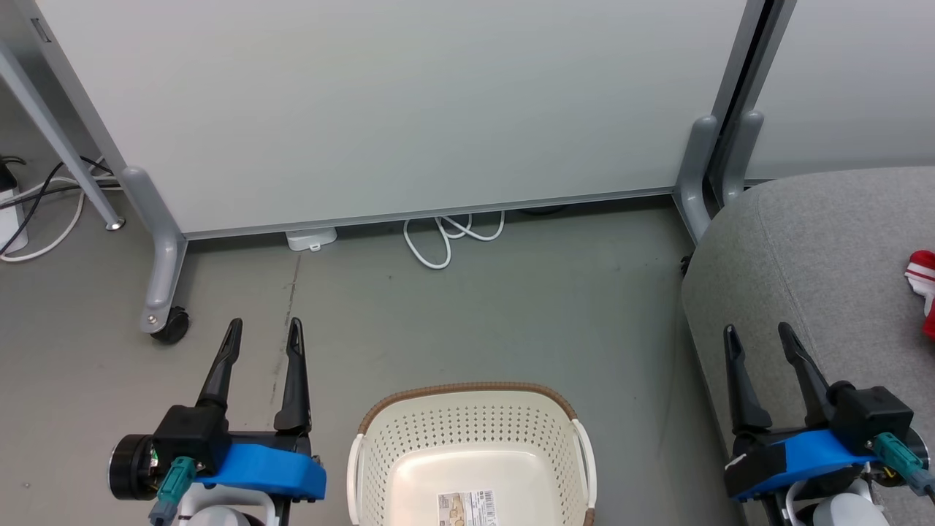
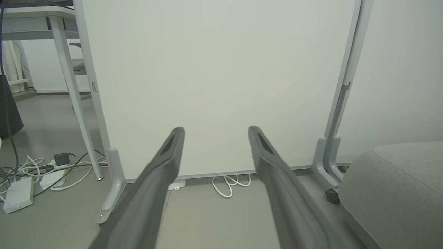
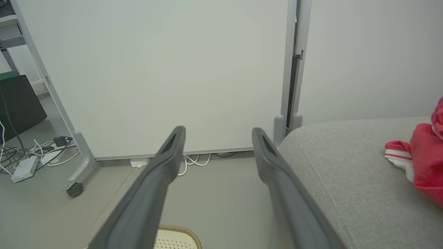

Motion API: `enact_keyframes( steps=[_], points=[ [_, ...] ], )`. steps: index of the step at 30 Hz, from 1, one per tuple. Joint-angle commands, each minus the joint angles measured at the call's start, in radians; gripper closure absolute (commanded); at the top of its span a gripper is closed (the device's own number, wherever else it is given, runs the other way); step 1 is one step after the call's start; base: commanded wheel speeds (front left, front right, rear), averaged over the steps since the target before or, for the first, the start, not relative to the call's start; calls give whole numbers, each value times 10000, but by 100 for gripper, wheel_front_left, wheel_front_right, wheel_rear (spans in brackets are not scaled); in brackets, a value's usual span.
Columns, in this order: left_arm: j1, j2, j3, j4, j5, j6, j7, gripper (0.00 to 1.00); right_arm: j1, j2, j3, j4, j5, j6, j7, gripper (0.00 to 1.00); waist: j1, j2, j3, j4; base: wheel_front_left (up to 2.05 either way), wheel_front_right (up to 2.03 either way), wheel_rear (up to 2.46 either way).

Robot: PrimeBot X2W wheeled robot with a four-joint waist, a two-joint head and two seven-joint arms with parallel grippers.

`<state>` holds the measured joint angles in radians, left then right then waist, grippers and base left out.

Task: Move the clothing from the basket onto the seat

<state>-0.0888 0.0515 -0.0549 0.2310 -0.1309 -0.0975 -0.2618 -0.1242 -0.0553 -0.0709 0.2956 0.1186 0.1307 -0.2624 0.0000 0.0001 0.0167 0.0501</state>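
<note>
The left tool [image 1: 264,325] is hovering above the floor [image 1: 475,314] at about 8 o'clock in the head view, its two dark fingers standing apart and gripping nothing. The right tool [image 1: 756,330] is hanging at about 4 o'clock, over the near edge of the seat [image 1: 825,241], its fingers likewise standing apart with nothing between them. Between the two, at 6 o'clock, the basket [image 1: 467,424] is sitting on the floor. The part of its bottom that is showing is carrying just a paper label [image 1: 466,509]; its nearest part is running off the picture, so I cannot tell whether anything is lying there. The clothing [image 1: 923,281] is lying on the seat at 3 o'clock, well apart from the basket and clear of both tools. Judging from this, the transfer is looking finished or nearly so, leaving at most a check of the basket's hidden near end. Beyond, at 12 o'clock, a pale partition panel [image 1: 409,109] is standing with white cables [image 1: 453,234] looping at its foot.
</note>
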Motion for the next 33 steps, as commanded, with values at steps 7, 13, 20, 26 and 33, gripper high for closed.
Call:
enact_keyframes(
  steps=[7,13,20,26,33],
  points=[
    [206,-6,82,409,-428,13,203,100,59,29,-88,444,395,0,220,100,0,-1,4,-1,0,0,0],
    [160,-6,225,387,-1641,-17,510,100,59,30,-133,363,1624,0,541,100,0,-1,-3,-26,0,0,0],
    [138,-6,349,326,-2946,-50,807,100,106,30,-120,224,2952,0,820,100,0,-1,-11,-54,0,0,0],
    [110,-7,437,298,-3818,-74,1018,100,120,31,-131,150,3832,0,1024,100,0,-1,-16,-74,0,0,0],
    [56,-7,591,268,-5111,-103,1335,100,126,32,-162,59,5139,0,1339,100,0,-1,-25,-107,0,0,0]
  ],
)
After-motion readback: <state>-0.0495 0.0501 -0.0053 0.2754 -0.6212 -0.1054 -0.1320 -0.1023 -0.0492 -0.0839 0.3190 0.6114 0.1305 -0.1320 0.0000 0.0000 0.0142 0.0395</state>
